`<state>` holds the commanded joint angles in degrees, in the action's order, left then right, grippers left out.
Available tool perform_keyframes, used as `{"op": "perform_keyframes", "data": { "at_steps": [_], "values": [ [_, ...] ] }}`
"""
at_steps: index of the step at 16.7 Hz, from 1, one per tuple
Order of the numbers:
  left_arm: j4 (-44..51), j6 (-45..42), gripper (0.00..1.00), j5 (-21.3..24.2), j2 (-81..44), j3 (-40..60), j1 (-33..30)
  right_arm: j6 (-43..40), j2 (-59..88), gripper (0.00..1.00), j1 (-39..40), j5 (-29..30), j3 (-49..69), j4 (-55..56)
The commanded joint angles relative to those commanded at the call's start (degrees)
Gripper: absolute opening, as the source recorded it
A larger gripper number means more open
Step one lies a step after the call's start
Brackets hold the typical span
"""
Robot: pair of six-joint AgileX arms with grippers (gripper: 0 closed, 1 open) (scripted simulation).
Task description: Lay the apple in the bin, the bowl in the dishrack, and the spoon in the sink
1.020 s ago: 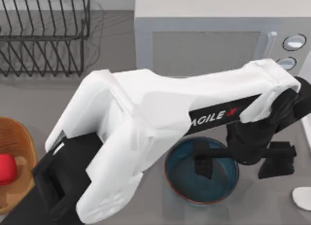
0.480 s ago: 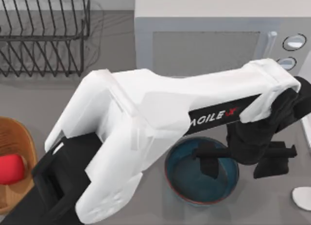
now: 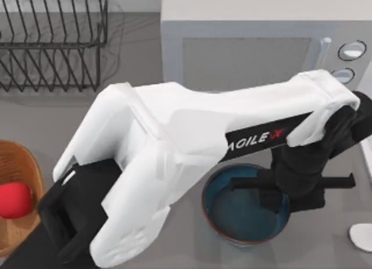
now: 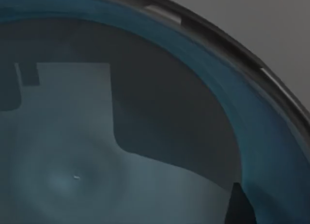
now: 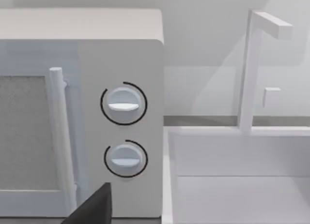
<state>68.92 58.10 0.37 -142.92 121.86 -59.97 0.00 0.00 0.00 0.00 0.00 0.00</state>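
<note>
Left gripper [image 3: 283, 194] pinched the bowl [image 3: 232, 222] at its right rim, 1 finger [image 3: 273, 198] inside it.

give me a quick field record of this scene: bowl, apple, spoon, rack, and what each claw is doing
bowl: glazed teal-blue bowl, on the grey counter, front of the microwave
apple: bright-red apple, inside the tan wooden bin
spoon: white oval spoon, on the counter, right edge
dishrack: black wire dishrack, top left, nothing in it
left claw: left claw at the bowl's right rim
right claw: dark tip, faces the microwave dials
</note>
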Motion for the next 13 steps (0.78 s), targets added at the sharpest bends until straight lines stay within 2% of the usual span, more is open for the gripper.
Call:
{"op": "perform_keyframes", "data": {
  "at_steps": [10, 13],
  "values": [
    [0.14, -0.07, 0.0, -0.01, 0.19, 0.0, 0.07, 0.0, 0.0, 1.0, 0.0, 0.0, 0.0, 0.0],
    [4.04, 0.13, 0.0, 0.0, -0.85, 4.06, -0.05, 0.0, 0.0, 1.0, 0.0, 0.0, 0.0, 0.0]
  ]
}}
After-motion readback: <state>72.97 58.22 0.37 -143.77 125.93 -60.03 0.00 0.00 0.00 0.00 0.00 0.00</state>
